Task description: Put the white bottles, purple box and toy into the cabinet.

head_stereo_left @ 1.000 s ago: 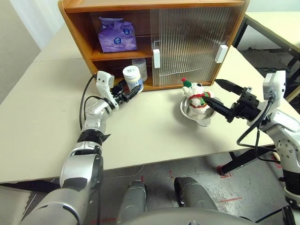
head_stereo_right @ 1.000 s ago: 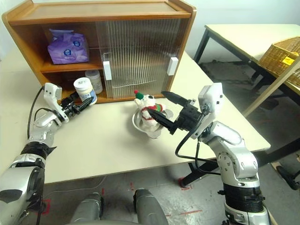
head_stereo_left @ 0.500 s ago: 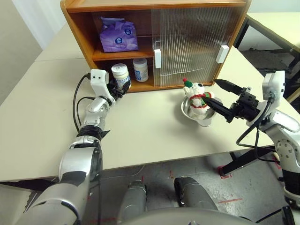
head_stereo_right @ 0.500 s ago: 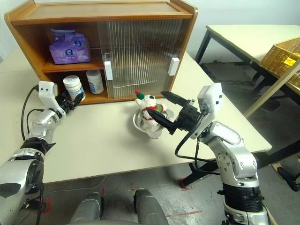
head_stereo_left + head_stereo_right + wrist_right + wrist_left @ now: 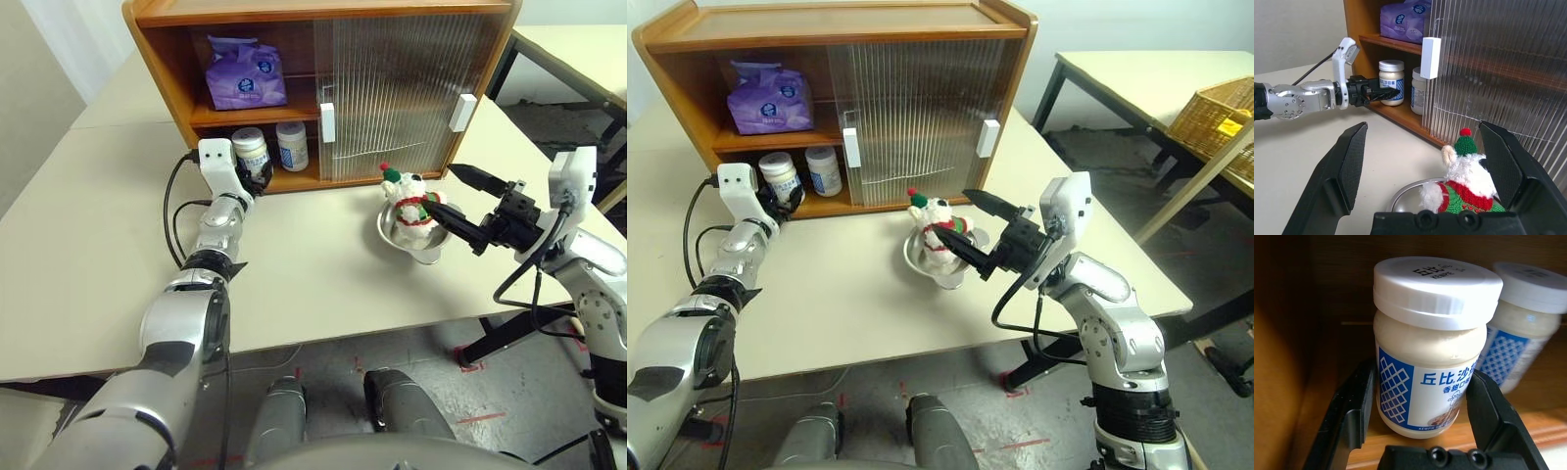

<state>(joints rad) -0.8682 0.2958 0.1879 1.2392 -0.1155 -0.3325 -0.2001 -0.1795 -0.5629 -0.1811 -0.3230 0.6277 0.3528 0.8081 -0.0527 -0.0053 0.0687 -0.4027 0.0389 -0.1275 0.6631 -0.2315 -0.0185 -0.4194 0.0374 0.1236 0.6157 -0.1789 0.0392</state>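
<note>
The cabinet (image 5: 323, 12) stands at the back of the table, its left half open. On its lower shelf my left gripper (image 5: 257, 172) is shut on a white bottle (image 5: 1430, 347), whose base rests on or just above the shelf board; the fingers (image 5: 1352, 401) press both of its sides. The second white bottle (image 5: 291, 145) stands just beside it. The purple box (image 5: 245, 73) lies on the upper shelf. The toy (image 5: 409, 201) sits in a steel bowl (image 5: 384, 227) in front of the cabinet. My right gripper (image 5: 442, 188) hovers open just right of the toy.
Ribbed sliding doors (image 5: 392, 83) with white handles cover the cabinet's right half. A second table and a wicker basket (image 5: 1215, 113) stand off to the right. The beige table (image 5: 88, 245) has bare room in front of and left of the cabinet.
My left gripper has carried the white bottle from in front of the cabinet to the left and into the lower shelf, beside the other bottle. The right arm has kept still.
</note>
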